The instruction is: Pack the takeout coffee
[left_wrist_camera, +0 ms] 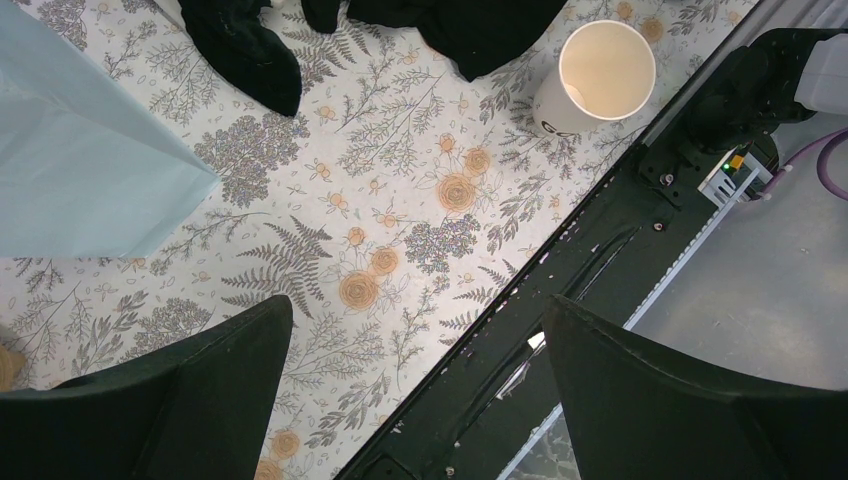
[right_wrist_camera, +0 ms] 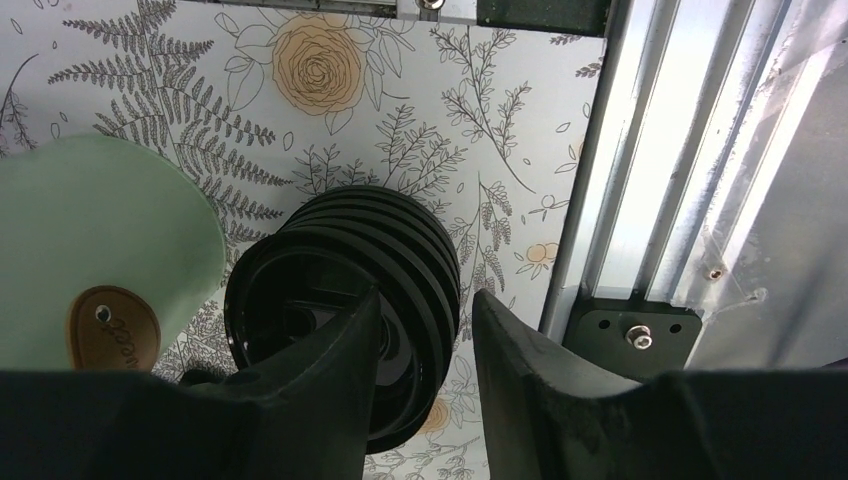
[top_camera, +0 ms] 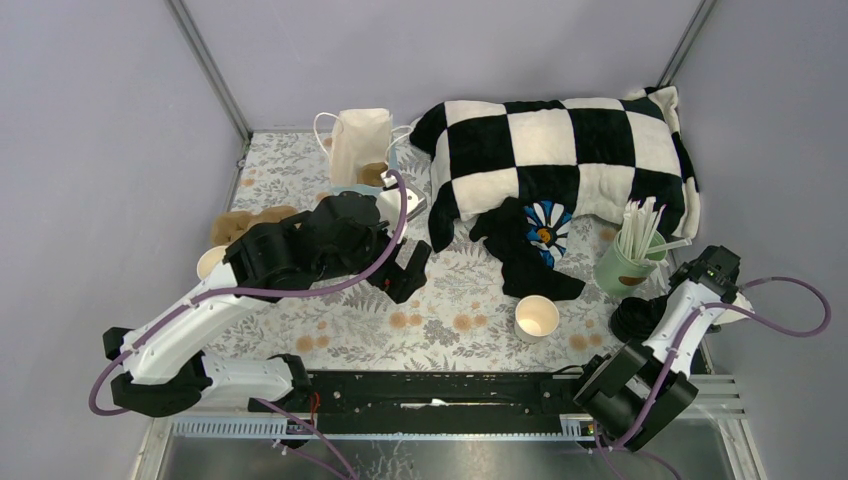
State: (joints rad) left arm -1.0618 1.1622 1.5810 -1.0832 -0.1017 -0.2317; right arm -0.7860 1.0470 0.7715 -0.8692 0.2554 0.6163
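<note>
The takeout coffee cup [top_camera: 537, 318], cream-white and lidless, stands upright on the floral cloth near the front rail. It also shows in the left wrist view [left_wrist_camera: 605, 70]. My left gripper [top_camera: 405, 272] [left_wrist_camera: 417, 305] is wide open and empty, above the cloth well left of the cup. My right gripper [top_camera: 648, 315] [right_wrist_camera: 428, 295] is open at a stack of black lids [top_camera: 630, 320] [right_wrist_camera: 340, 260]. One finger is inside the stack's rim, the other outside it with a sliver of cloth showing between.
A mint-green cup of white straws [top_camera: 625, 265] [right_wrist_camera: 90, 240] stands beside the lids. A checkered blanket [top_camera: 560, 150] and a black cloth [top_camera: 540, 250] lie behind. A white bag [top_camera: 360, 140], brown pieces [top_camera: 245, 225] and a cream cup [top_camera: 212, 262] are at left. The black rail [top_camera: 450, 385] runs along the front.
</note>
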